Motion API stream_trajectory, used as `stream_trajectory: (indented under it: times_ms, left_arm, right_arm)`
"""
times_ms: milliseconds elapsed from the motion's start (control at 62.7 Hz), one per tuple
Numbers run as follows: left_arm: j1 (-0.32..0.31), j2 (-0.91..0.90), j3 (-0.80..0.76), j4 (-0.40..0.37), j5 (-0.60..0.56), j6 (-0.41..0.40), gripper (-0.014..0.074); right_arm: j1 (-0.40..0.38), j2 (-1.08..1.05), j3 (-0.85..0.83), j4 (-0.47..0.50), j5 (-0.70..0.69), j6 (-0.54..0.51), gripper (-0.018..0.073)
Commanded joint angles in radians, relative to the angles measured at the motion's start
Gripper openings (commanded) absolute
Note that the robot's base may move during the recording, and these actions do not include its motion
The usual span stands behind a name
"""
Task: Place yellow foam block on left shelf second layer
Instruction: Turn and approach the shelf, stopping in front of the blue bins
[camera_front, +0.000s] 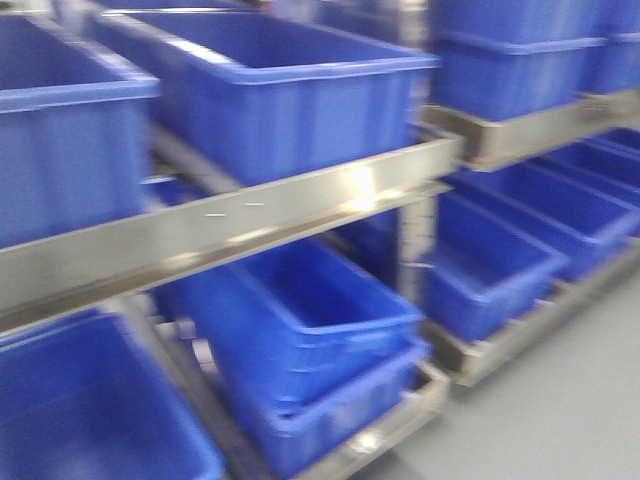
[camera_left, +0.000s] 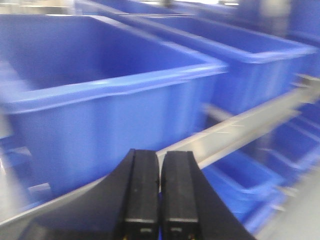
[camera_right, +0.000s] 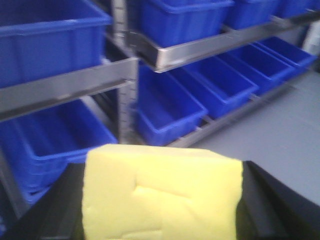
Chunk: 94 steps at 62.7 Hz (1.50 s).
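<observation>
The yellow foam block (camera_right: 162, 192) sits clamped in the right gripper (camera_right: 160, 205), dark fingers (camera_right: 262, 195) pressing on both its sides, and it fills the bottom of the right wrist view. A few shallow creases mark its front face. Past it stand two racks of blue bins (camera_right: 170, 107) meeting at a steel post (camera_right: 125, 100), with grey floor (camera_right: 280, 125) off to the right.

The left gripper (camera_left: 160, 195) holds nothing, its two black fingers pressed flat together. It points at a large blue bin (camera_left: 110, 95) resting on a steel rail (camera_left: 240, 132), with more bins on the layer underneath.

From the front view everything is blurred: an upper bin (camera_front: 290, 90) above a shiny shelf rail (camera_front: 230, 225), and stacked bins (camera_front: 310, 340) on the layer below
</observation>
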Motion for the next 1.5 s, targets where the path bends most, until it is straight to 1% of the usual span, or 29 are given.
stream_trajectory:
  times_ms: [0, 1484]
  left_arm:
    - [-0.001, 0.003, 0.026, -0.007, -0.088, -0.004, 0.0136]
    - [-0.001, 0.003, 0.026, -0.007, -0.088, -0.004, 0.0136]
  right_arm:
    - [-0.006, 0.018, -0.029, -0.030, -0.079, -0.002, 0.0286]
    - [-0.006, 0.018, -0.029, -0.030, -0.079, -0.002, 0.0286]
